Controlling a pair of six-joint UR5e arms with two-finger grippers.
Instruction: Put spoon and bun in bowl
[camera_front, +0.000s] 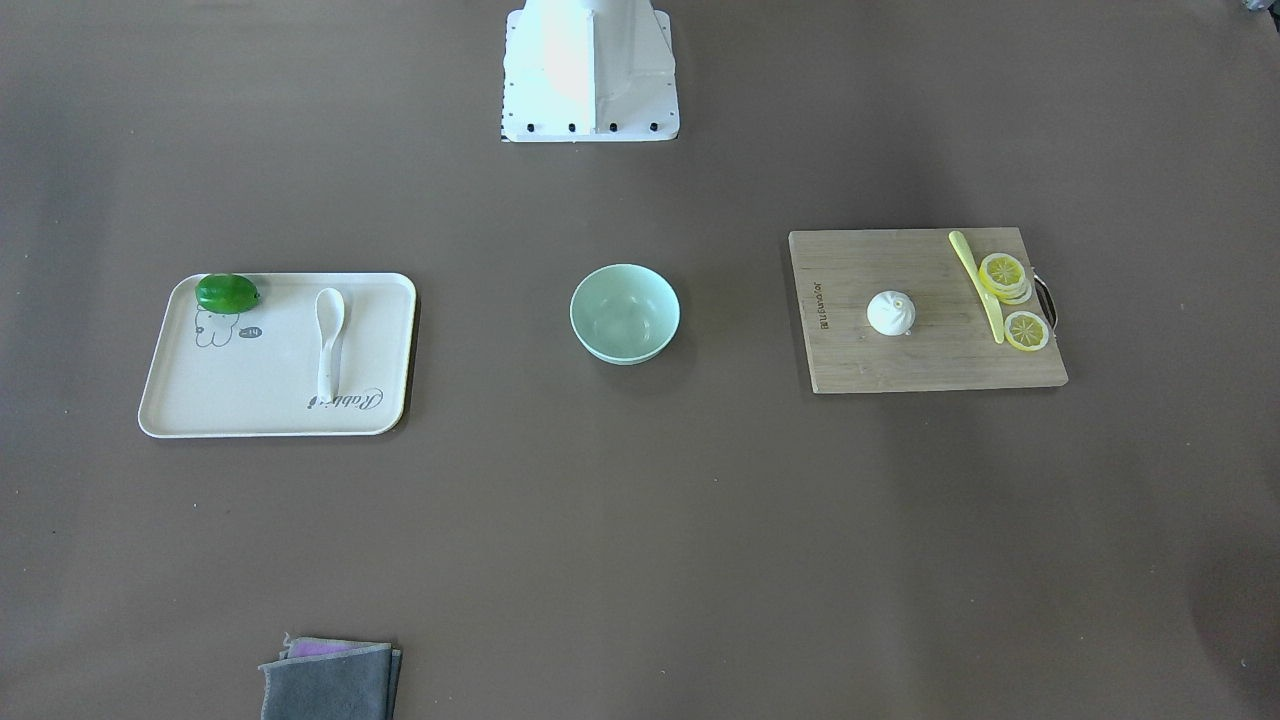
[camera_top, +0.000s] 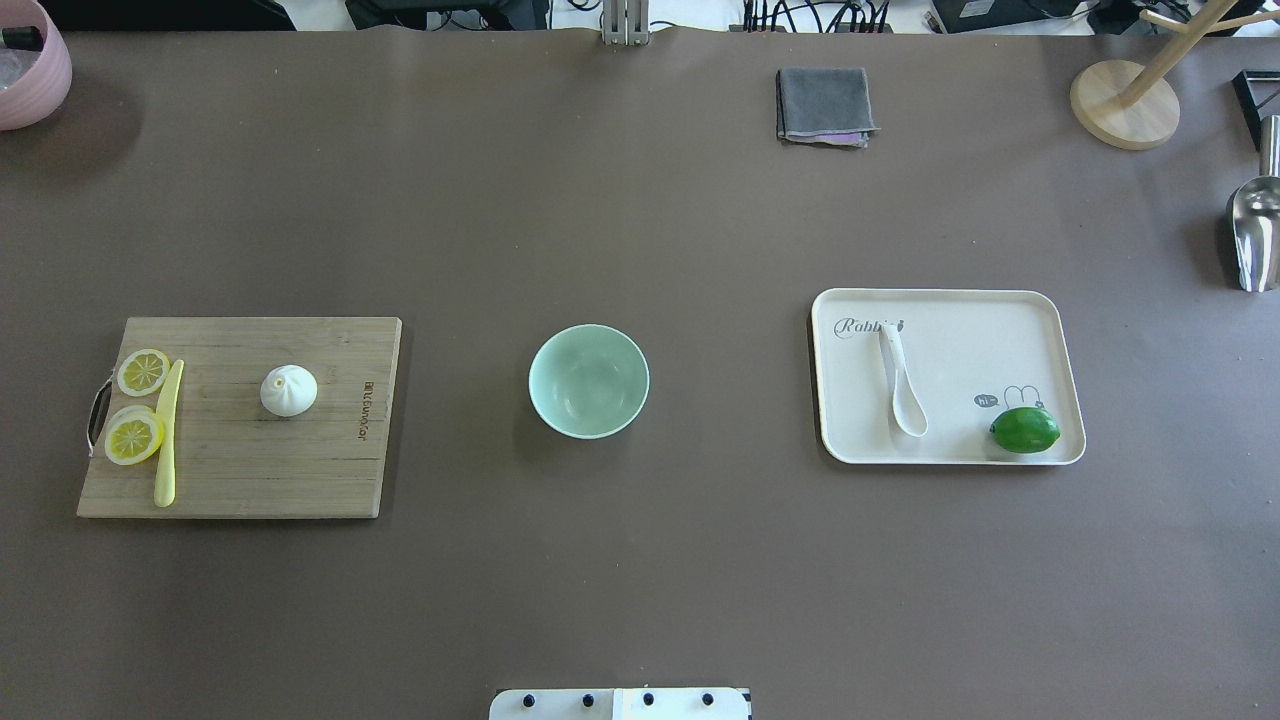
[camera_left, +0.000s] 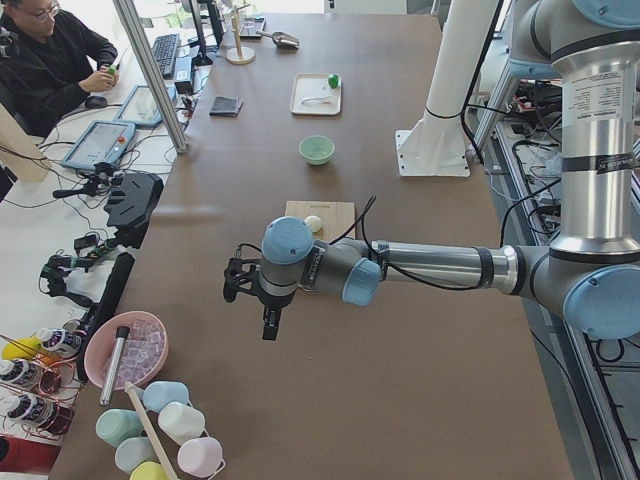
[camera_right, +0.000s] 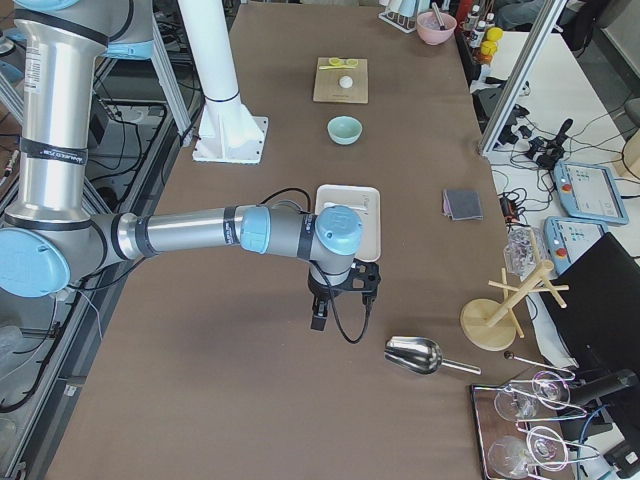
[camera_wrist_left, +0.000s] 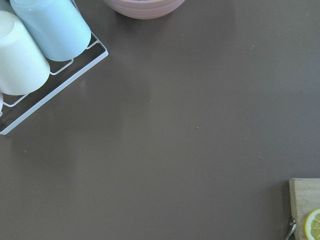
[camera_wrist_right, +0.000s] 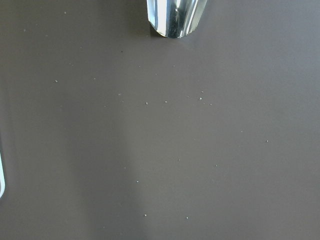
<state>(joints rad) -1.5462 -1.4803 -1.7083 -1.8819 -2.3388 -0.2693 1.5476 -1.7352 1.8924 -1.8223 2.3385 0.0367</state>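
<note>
Exterior left: left gripper (camera_left: 269, 326) hangs above the table (camera_left: 400, 400), jaws' state impossible to tell. Beyond it lies the bun (camera_left: 313, 223) on a board (camera_left: 338, 210), farther on the bowl (camera_left: 317, 150). Right gripper (camera_right: 318, 318), jaws equally unreadable, hangs over the table just short of the tray (camera_right: 368, 215); the spoon (camera_top: 903, 385) lies on that tray, the bowl beyond.

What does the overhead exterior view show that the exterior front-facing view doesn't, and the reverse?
Only the overhead view shows the pink bowl at a table corner, the wooden stand and the metal scoop. Only the front-facing view shows the robot base's white column rising from its plate. Both show the empty mint bowl between the bun on the cutting board and the spoon on the tray, plus the lime, lemon slices, yellow knife and grey cloth.
</note>
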